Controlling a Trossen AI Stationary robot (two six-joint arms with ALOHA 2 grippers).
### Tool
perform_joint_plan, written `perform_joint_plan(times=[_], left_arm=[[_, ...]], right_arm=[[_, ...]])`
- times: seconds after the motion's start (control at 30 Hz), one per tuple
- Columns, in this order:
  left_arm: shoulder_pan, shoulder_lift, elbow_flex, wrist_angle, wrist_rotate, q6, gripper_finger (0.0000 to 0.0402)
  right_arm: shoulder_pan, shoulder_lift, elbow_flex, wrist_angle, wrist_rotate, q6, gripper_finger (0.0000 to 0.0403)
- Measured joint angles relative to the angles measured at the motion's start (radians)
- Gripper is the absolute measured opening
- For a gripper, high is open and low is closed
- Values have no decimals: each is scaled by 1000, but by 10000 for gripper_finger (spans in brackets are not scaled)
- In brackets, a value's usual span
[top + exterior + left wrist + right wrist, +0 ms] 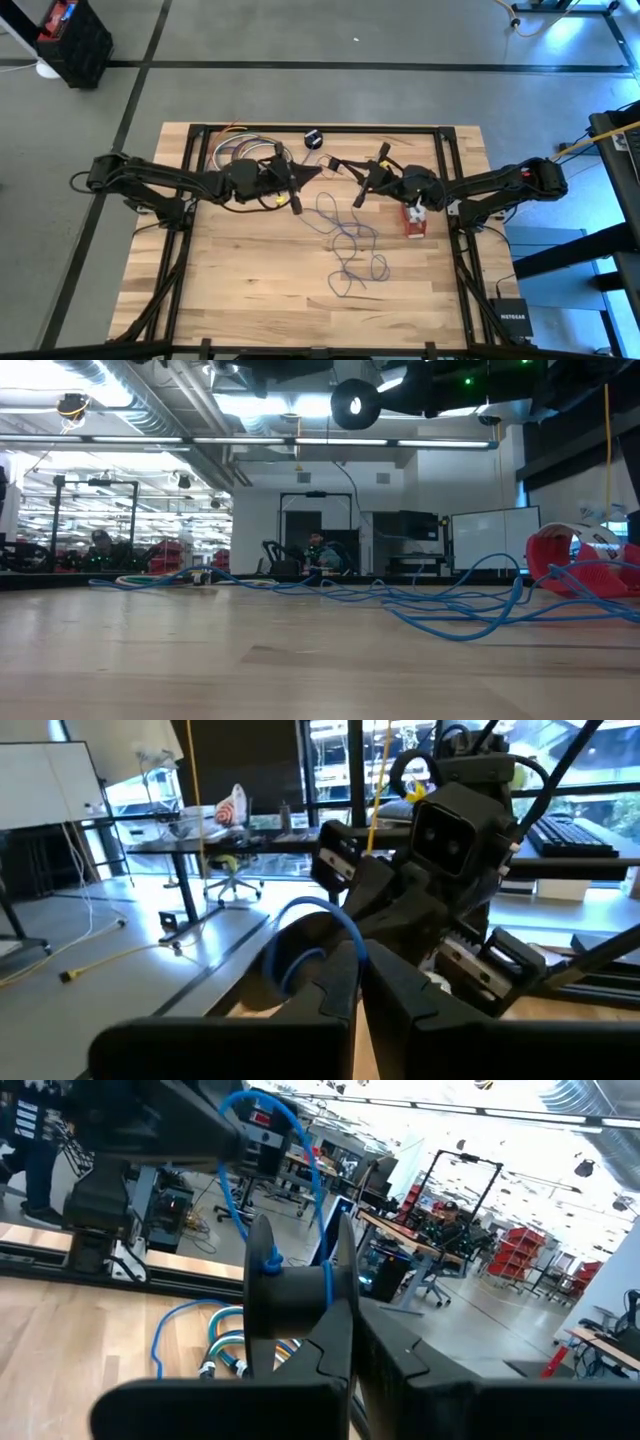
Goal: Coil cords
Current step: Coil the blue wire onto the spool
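Overhead first: both arms reach in toward the middle of the far half of the wooden table [250, 290]. Left gripper [292, 193] and right gripper [362, 192] sit near each other, apart. A thin bluish-purple cord [350, 245] lies in loose loops between and in front of them. Small black round puck [313, 138] sits near the far edge. Red-and-white object lies just under the right arm. A bunch of coloured cables [238, 152] lies by the left arm. Fingers too small here to judge.

Low view: the cord [450, 605] sprawls across the tabletop; the red object [585, 565] is cut off at the right edge. Arms overhead are dark, hard to make out. A person sits far back in the room.

Left wrist view: left gripper [360, 990] fingers pressed together, with a loop of the cord [320, 925] rising from just behind their tips; the exact pinch point is hidden. The right arm fills the view beyond.

Right wrist view: right gripper [350, 1335] fingers closed, cord [290, 1150] running up from a black spool-like piece just ahead. Whether they clamp the cord is unclear.
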State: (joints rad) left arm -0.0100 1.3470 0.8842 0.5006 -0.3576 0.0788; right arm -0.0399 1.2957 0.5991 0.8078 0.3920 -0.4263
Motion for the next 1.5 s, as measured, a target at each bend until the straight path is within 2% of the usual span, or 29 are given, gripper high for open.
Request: perform_joint_plan(times=[0.27,0.57,0.8,1.07,1.33,1.5], left_arm=[[-11,165,117,35,70,-1,3],[-33,306,198,-29,72,33,13],[-8,335,197,-74,63,26,7],[28,335,197,-253,65,44,16],[54,335,197,-379,-35,30,17],[55,320,196,-436,-37,27,17]], right_arm=[[0,0,0,5,0,8,12],[0,0,0,11,0,46,12],[0,0,0,57,-21,106,12],[0,0,0,77,-45,143,12],[0,0,0,71,-45,142,12],[0,0,0,71,-45,142,12]])
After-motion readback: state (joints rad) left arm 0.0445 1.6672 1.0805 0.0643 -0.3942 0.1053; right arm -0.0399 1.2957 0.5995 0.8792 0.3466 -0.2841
